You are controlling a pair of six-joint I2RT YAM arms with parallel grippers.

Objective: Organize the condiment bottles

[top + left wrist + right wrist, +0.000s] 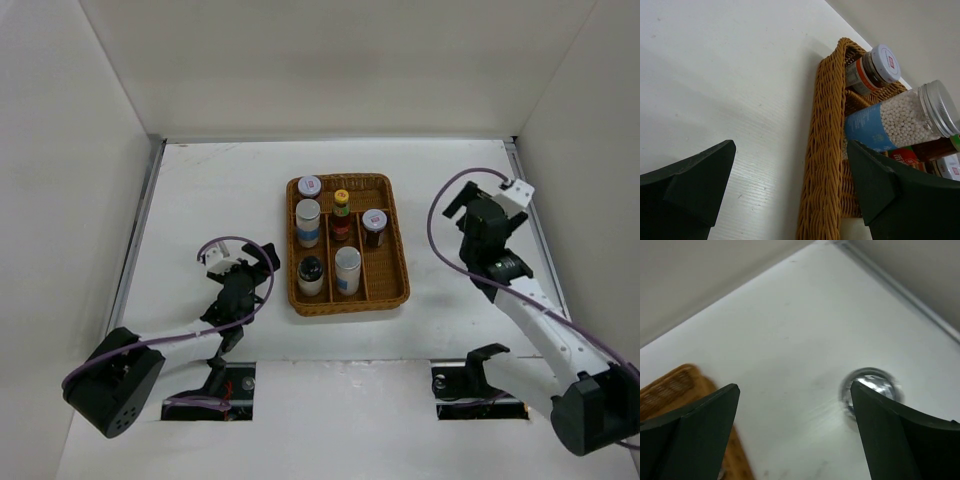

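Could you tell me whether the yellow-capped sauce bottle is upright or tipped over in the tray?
Upright: the top view shows the yellow-capped sauce bottle standing in the middle lane of the wicker tray, cap facing up.

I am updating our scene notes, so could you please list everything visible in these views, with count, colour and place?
wicker tray: one, brown, table centre, four compartments.
white shakers: two, blue-labelled; left compartment middle, middle compartment near end.
short jars: two, pale lids; far compartment left end, right compartment.
sauce bottle: one, yellow cap, red label; middle compartment far end.
dark-topped bottle: one; left compartment near end.
round silver thing: one, on the table apart from the tray; too blurred to identify.
table: one, white.
left gripper: dark fingers, open, left of tray.
right gripper: dark fingers, open, above table right of tray.
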